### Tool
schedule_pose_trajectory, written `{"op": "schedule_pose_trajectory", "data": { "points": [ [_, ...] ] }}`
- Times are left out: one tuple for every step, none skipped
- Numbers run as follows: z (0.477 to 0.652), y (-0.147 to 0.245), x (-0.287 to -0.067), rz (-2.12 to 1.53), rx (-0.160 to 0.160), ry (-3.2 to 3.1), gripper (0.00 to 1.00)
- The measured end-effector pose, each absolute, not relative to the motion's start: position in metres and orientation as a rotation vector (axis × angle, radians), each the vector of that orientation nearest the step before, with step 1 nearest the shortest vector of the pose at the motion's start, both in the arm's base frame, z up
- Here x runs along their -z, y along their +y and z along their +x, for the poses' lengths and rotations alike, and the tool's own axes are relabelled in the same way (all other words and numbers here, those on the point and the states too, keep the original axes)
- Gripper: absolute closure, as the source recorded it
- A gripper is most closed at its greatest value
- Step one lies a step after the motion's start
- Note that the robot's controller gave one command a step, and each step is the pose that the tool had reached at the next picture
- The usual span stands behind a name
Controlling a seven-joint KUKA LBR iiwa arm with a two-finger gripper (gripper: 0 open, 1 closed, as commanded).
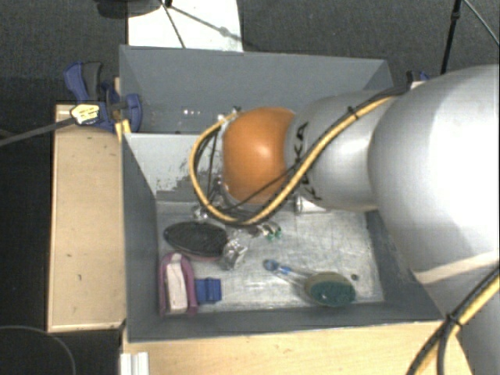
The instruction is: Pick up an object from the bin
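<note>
- Black oval: flat and dark, lying on the bin floor left of centre, long side across the view. Nothing rests on it and nothing grips it. It is the thing nearest the gripper, so it is my guess for the pick, and only a guess.
- Gripper: low, close to the floor, just beside the oval's right end. Touching or slightly apart, cannot tell. Apart or together, cannot tell either, since the wrist hangs over most of it. Nothing seen in it.
- Orange cover: directly above the gripper, facing the camera. The wrist points down into the bin, which fits a descent from above onto a flat thing.
- Cable: yellow and black, runs along the arm and loops round the cover, with slack hanging towards the left wall. Likely left loose so the wrist can turn. It could brush the oval on a lift.
- Pink pack: front left corner, close along the left wall. A wall that near probably leaves little room to close on it.
- Blue piece: just beside the pack's right. Part of the pack or separate, cannot tell.
- Brush: round green head front right, thin blue handle slanting back-left towards the gripper. Well apart from the oval.
- Bin: contents spread out, no heap; floor bare at right. Each thing can be taken alone.
- Task: nothing lifted yet.
</note>
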State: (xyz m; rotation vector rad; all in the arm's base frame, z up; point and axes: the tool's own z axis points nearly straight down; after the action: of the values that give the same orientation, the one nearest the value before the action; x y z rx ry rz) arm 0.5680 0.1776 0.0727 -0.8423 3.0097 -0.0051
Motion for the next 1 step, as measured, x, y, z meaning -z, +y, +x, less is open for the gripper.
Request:
{"op": "schedule_pose_trajectory", "data": {
  "points": [
    [0.5681, 0.1776, -0.0731, -0.841, 0.005, 3.01, 1.0]
  ]
}}
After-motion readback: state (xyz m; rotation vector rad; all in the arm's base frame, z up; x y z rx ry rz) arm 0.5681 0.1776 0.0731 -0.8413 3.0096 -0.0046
